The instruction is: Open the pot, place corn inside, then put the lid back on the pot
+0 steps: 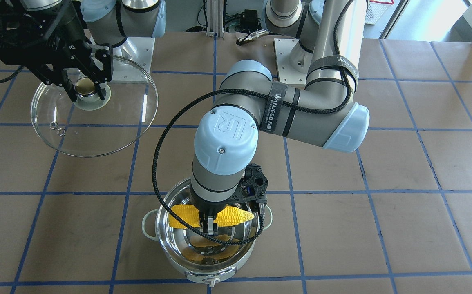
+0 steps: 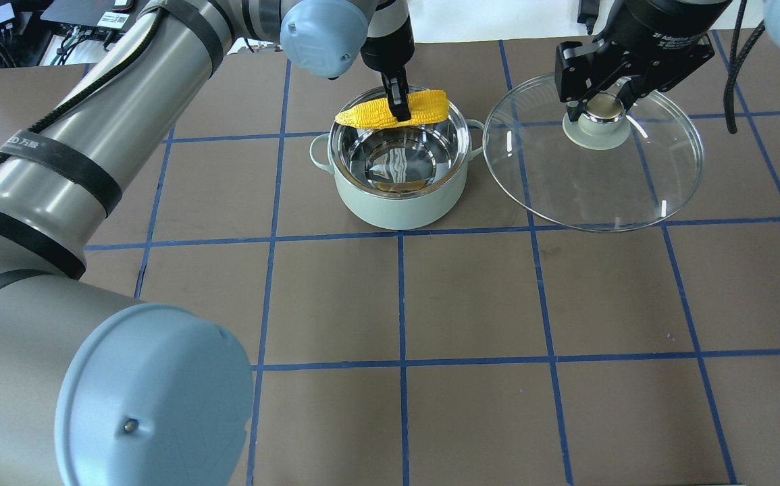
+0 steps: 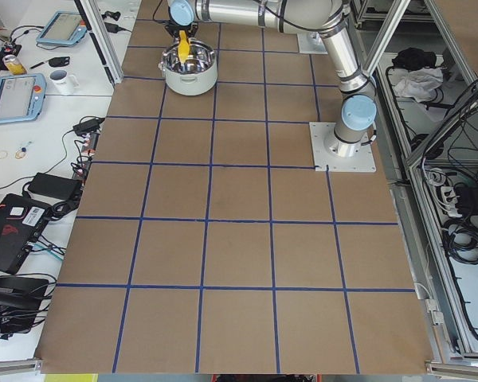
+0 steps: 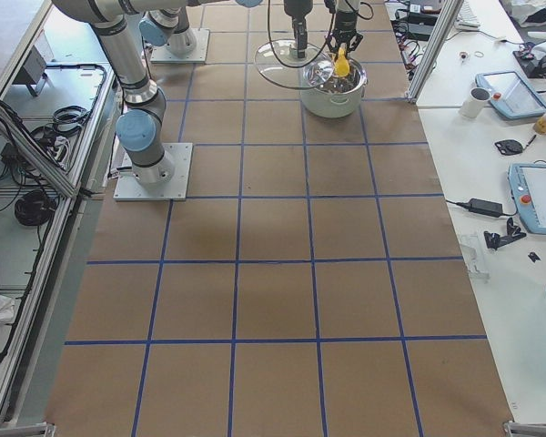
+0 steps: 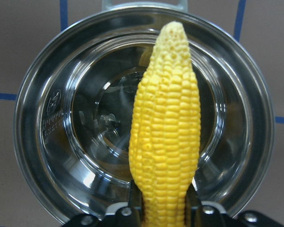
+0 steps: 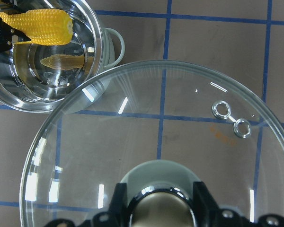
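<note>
The pot [image 2: 400, 202] stands open on the table, its steel inside bare; it also shows in the front view [image 1: 219, 261]. My left gripper [image 2: 398, 108] is shut on the middle of the yellow corn [image 2: 427, 106] and holds it level just above the pot's opening. In the left wrist view the corn [image 5: 166, 137] hangs over the pot's opening [image 5: 47, 142]. My right gripper [image 2: 602, 106] is shut on the knob of the glass lid [image 2: 592, 182], held off the table to the pot's right. The lid [image 1: 97, 130] is apart from the pot.
The table is brown paper with a blue tape grid. The left arm's elbow and black cable [image 1: 166, 134] hang over the table behind the pot in the front view. Both arm bases [image 1: 293, 53] stand at the robot's side of the table.
</note>
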